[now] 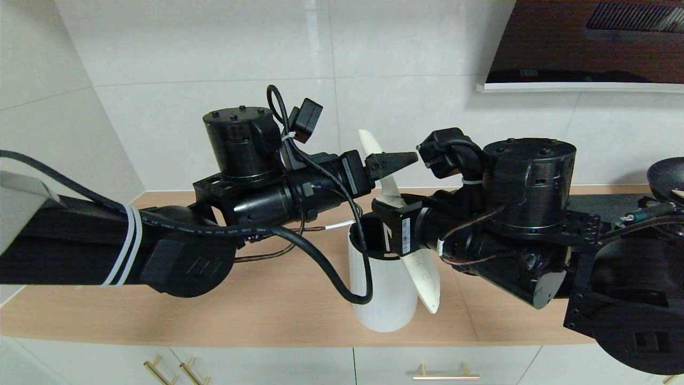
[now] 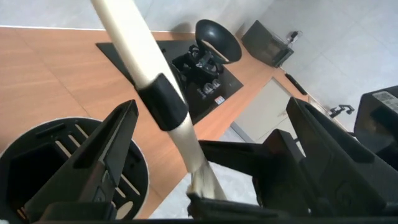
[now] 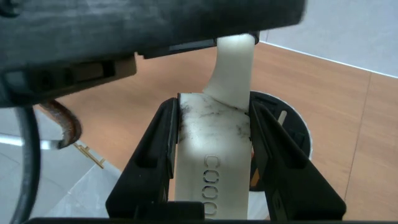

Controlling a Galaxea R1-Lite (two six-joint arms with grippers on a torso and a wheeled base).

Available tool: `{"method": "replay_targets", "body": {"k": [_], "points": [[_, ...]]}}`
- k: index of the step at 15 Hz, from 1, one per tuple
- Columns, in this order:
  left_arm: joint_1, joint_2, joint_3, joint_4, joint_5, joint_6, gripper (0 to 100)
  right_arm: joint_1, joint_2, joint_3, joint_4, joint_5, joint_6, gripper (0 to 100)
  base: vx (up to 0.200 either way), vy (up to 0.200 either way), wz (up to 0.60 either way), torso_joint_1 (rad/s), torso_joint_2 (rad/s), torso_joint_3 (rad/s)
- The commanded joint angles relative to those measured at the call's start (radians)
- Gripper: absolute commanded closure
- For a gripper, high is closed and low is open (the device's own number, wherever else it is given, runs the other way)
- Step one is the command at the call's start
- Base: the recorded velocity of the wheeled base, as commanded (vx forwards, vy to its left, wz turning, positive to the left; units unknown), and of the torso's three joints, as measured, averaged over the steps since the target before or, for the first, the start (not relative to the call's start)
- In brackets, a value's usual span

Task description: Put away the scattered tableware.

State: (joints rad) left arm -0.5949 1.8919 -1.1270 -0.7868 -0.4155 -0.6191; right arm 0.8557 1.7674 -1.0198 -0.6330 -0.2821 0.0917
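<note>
Slanting handle-up, the cream spatula (image 1: 425, 278), its blade scuffed grey and embossed, is held in the air, clear of the rim of the white ribbed utensil holder (image 1: 382, 299). Right gripper (image 3: 213, 118) is clenched on the blade edges. Left gripper (image 2: 214, 112) straddles the handle, jaws apart. Wooden counter (image 1: 240, 305) lies beneath.

The spatula (image 1: 425, 280) looks matt plastic, the counter (image 1: 214, 310) smooth wood grain, the wall tiles (image 1: 187, 48) glossy.

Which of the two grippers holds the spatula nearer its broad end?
The right gripper: it clamps the white spatula where the blade widens, while the left gripper sits higher, at the narrow handle.
</note>
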Motion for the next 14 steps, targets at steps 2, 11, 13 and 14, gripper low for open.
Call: {"method": "replay_targets", "body": {"k": [2,11,13,14], "points": [[0.001,0.003,-0.011,0.001,0.0,-0.001,0,0.0,0.0,0.001,-0.001,0.0,0.0,100,0.0,0.0,0.0,0.0,0.0,0.0],[0.012,0.022,-0.019,0.0,0.0,-0.001,100,0.0,0.0,0.001,-0.002,0.0,0.0,100,0.0,0.0,0.0,0.0,0.0,0.0],[0.014,0.022,-0.019,0.0,0.0,-0.001,100,0.0,-0.002,0.006,-0.002,0.0,-0.001,100,0.0,0.0,0.0,0.0,0.0,0.0],[0.014,0.021,-0.019,0.0,0.0,-0.001,100,0.0,-0.002,0.009,-0.002,0.0,-0.001,100,0.0,0.0,0.0,0.0,0.0,0.0]]}}
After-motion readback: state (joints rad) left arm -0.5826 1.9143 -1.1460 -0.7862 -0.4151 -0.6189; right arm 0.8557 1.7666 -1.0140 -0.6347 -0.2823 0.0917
